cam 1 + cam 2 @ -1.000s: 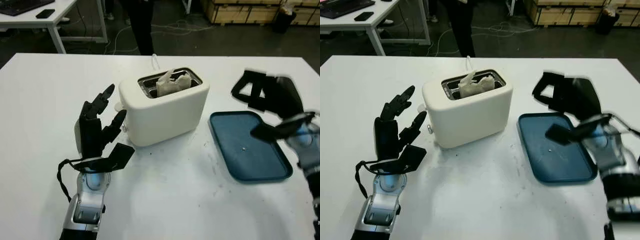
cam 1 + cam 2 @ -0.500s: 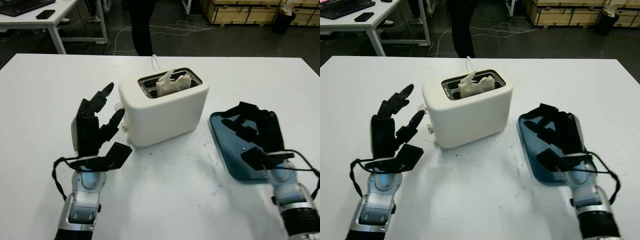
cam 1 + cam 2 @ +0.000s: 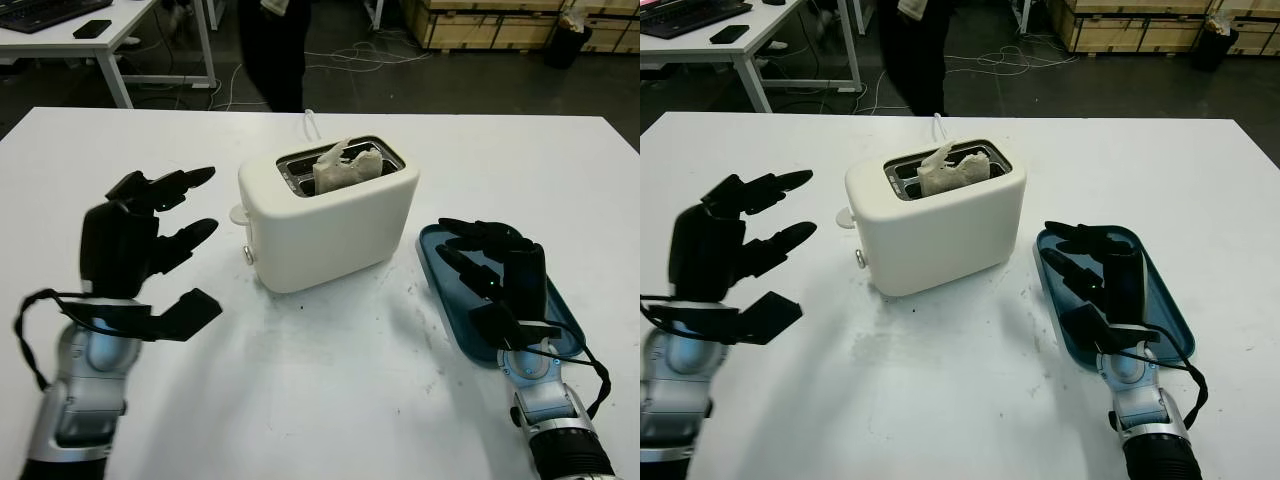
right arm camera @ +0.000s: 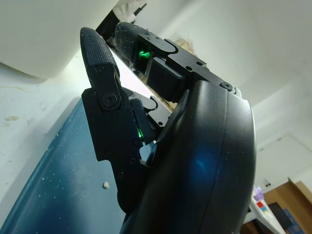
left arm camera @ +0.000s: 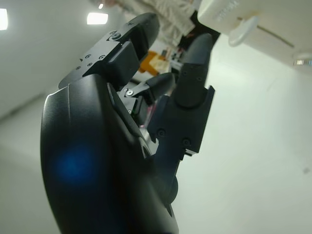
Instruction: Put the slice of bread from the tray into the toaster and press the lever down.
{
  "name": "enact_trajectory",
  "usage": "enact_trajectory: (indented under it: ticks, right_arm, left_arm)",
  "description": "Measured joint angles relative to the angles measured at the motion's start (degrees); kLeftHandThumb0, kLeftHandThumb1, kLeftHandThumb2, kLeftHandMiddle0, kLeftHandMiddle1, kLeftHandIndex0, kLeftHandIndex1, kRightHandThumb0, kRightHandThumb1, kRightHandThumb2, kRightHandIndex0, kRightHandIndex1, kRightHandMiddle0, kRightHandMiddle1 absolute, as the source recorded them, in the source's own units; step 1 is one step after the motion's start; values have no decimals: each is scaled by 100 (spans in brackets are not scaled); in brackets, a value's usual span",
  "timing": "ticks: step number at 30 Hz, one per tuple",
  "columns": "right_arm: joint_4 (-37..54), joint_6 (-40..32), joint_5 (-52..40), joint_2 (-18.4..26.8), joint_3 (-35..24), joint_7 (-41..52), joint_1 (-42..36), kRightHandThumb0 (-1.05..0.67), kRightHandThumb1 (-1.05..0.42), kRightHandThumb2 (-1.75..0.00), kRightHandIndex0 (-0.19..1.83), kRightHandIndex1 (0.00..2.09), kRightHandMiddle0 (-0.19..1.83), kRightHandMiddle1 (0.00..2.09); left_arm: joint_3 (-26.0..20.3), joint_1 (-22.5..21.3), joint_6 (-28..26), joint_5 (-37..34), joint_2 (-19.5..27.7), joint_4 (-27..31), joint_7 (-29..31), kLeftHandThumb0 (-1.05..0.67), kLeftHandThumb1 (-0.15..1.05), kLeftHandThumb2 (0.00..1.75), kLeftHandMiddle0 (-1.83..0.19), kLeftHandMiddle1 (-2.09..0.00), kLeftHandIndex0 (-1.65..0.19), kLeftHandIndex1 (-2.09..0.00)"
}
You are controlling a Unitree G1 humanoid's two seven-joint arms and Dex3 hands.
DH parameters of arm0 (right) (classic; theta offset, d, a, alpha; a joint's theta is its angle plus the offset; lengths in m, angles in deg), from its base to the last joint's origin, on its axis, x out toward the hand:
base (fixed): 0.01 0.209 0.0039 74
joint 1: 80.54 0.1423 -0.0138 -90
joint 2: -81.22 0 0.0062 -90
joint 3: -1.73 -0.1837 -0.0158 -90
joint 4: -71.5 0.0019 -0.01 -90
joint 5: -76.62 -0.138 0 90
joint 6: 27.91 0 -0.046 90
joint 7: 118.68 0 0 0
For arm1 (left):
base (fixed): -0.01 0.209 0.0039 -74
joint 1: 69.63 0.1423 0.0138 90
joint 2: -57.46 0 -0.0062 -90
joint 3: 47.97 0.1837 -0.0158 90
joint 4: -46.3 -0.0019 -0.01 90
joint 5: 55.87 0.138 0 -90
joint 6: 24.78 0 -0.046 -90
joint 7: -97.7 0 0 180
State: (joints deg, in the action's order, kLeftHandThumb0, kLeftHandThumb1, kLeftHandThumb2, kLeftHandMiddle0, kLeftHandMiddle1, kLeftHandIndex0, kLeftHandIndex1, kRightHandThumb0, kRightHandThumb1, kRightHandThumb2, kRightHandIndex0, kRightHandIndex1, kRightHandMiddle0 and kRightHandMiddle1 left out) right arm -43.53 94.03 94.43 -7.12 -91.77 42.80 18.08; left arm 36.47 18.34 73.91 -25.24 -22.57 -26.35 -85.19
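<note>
- The white table (image 3: 330, 400) spans the whole foreground, with a dark floor and a person's legs (image 3: 272, 50) beyond its far edge.
- The cream two-slot toaster (image 3: 330, 225) stands near the middle of the table, its lever (image 3: 238, 213) sticking out from the end that faces the left hand.
- The blue tray (image 3: 452, 262) lies flat on the table to the toaster's right, apart from it; a few crumbs dot its surface.
- The left hand (image 3: 135, 240) is raised above the table to the left of the toaster, near the lever end but not touching it. It is open and holds nothing.
- The right hand (image 3: 495, 270) is over the tray, also open with nothing in it; it does not touch the tray surface.
- The slice of bread (image 3: 345, 167) sits in the toaster's slot, its ragged upper edge poking above the top.
- A white cord (image 3: 311, 122) leaves the toaster's far side.
</note>
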Motion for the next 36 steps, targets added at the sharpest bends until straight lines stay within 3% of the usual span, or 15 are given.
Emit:
enact_trajectory:
  ticks: [6, 13, 24, 36]
  right_arm:
    - [1, -1, -10, -21, -31, 0, 8, -61, -83, 0, 105, 41, 111, 1]
    - [17, -18, -12, -27, -76, 2, 31, -62, -81, 0, 108, 39, 113, 1]
    - [23, -20, -12, -27, -136, 2, 41, -63, -80, 0, 110, 34, 113, 0]
    - [16, -18, -13, -28, -148, 1, 41, -62, -80, 0, 112, 30, 113, 0]
  left_arm:
    - [-132, -435, 357, -272, 687, -27, 576, -14, 54, 0, -99, -63, -116, -14]
    - [-3, -857, 523, -351, 982, -284, 1143, -26, 62, 1, -117, -51, -129, -10]
    - [254, -1379, 844, -169, 1064, -930, 1162, -37, 67, 1, -125, -43, -133, -6]
    - [405, -1507, 888, 70, 1018, -1443, 814, -30, 73, 1, -135, -43, -135, -4]
